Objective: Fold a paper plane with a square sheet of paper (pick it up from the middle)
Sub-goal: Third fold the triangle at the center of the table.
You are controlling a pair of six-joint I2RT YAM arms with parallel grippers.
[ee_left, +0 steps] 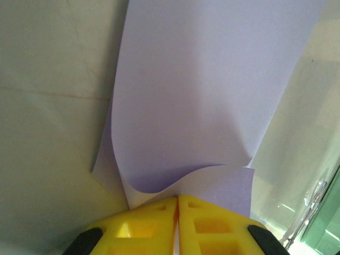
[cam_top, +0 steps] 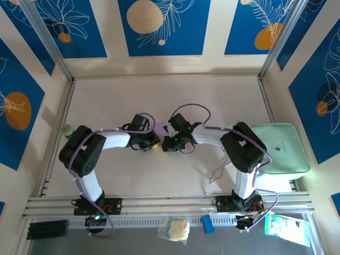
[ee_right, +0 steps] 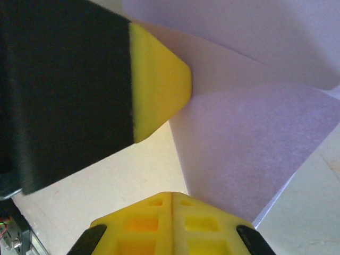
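Cream worktop (cam_top: 159, 101) under blue leaf-patterned wall panels (cam_top: 191, 42), and both arms meet at the middle of the overhead view. Left end effector (ee_left: 177, 199) is clamped tight on the thin lavender-purple square sheet of paper (ee_left: 207, 95), which curls away up the frame. Right end effector (ee_right: 171, 195) is closed but empty by a neighbouring edge. No crisp crease shows, so I'd call this the 1st fold. Next, the 2 edges need aligning, then pressing flat.
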